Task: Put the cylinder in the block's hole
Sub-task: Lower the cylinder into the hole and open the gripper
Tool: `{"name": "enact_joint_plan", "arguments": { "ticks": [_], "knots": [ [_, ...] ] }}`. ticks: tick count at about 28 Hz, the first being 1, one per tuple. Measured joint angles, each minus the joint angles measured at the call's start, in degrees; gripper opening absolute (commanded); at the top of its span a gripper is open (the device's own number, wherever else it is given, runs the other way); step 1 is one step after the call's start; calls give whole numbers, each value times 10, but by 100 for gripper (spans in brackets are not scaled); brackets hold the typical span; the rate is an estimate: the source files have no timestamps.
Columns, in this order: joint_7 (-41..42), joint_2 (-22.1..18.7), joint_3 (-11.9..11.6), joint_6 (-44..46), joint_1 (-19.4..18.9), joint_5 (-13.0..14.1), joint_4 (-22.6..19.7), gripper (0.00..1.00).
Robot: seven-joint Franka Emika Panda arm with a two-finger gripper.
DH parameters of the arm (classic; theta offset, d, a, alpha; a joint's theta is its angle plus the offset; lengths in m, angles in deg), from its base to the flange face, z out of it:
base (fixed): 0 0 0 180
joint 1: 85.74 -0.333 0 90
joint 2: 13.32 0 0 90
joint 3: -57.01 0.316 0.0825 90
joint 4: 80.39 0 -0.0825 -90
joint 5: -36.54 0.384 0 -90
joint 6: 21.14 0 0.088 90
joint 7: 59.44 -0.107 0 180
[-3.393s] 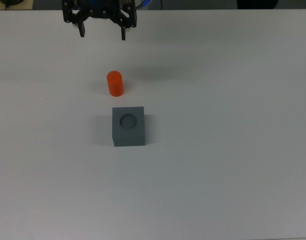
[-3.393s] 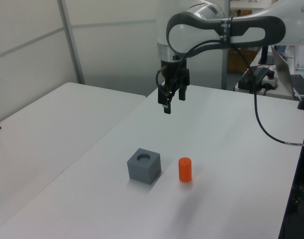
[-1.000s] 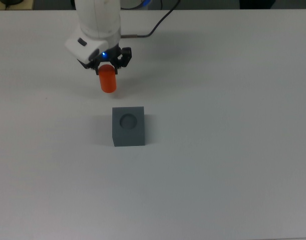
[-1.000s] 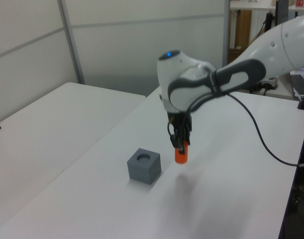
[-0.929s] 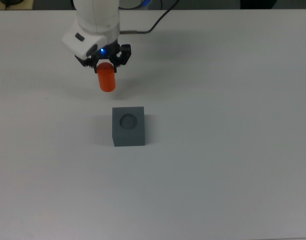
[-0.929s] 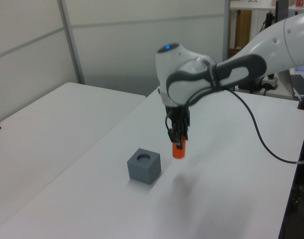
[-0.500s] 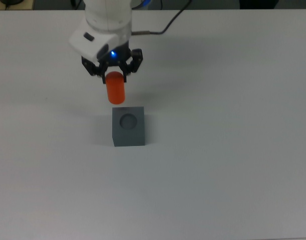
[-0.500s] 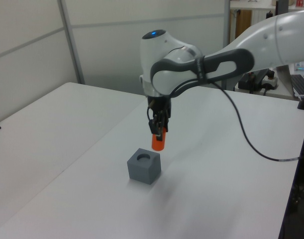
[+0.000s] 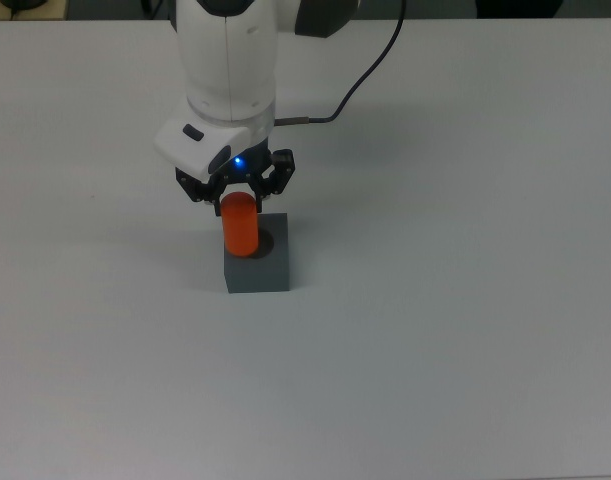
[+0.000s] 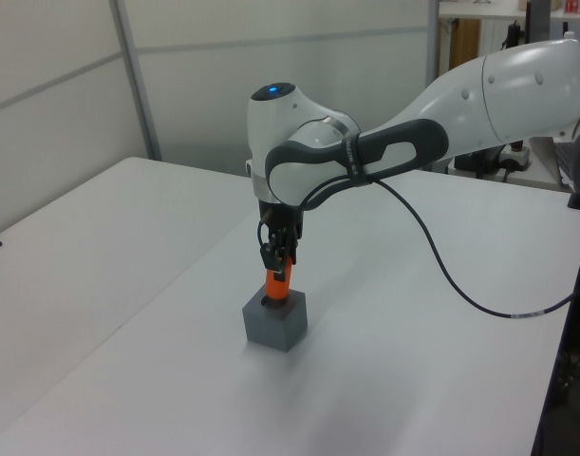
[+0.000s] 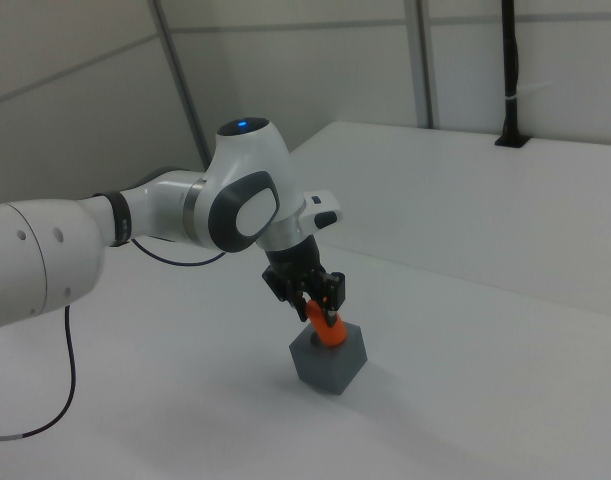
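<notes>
My fingers [image 9: 235, 192] clasp the small bright orange cylinder [image 9: 239, 224] directly above the dark grey matte block [image 9: 266, 271]. It looks tilted over the block's hole. If so, its rounded end may catch the rim and jam.

My white table [image 10: 413, 380] fills the room's middle, pale panelled walls [image 10: 214, 85] stand behind at twelve o'clock, and a cluttered desk [image 10: 517, 157] sits at two.

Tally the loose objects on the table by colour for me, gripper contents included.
Orange: 1, the cylinder, held by the gripper over the block
Dark grey: 1, the block
Total: 2
</notes>
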Motion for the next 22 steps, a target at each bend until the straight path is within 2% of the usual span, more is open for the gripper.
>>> {"name": "enact_joint_plan", "arguments": {
  "ticks": [6, 22],
  "knots": [
    [0, 2, 1, 0, -3, 0, 0, 9],
    [-1, 9, 5, 0, -10, 0, 0, 14]
  ]
}}
